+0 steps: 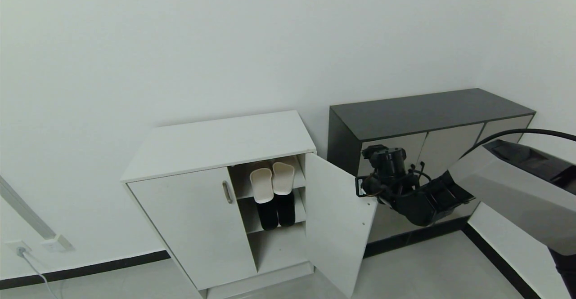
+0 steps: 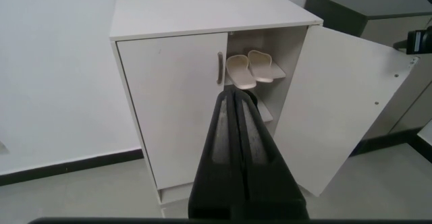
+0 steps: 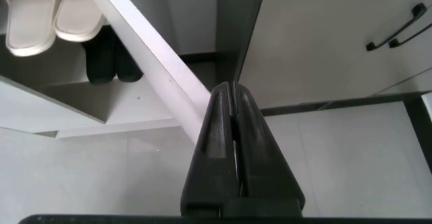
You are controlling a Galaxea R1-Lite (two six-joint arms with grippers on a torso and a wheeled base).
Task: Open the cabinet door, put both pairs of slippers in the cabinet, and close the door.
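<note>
The white cabinet point(image 1: 216, 141) stands against the wall, its right door point(image 1: 337, 227) swung open toward me and its left door shut. Inside, a white pair of slippers point(image 1: 272, 182) lies on the upper shelf. A black pair point(image 1: 276, 209) sits on the shelf below. My right gripper point(image 1: 359, 186) is shut, its tips point(image 3: 233, 89) against the open door's outer edge point(image 3: 155, 55). My left gripper point(image 2: 236, 97) is shut on nothing, well back from the cabinet and pointing at its opening. The white slippers point(image 2: 255, 69) show beyond it.
A dark-topped sideboard point(image 1: 427, 110) with grey doors and black handles point(image 3: 398, 32) stands right of the cabinet, just behind my right arm. A wall socket with a cable point(image 1: 18, 248) sits low at the left. Bare floor lies before the cabinet.
</note>
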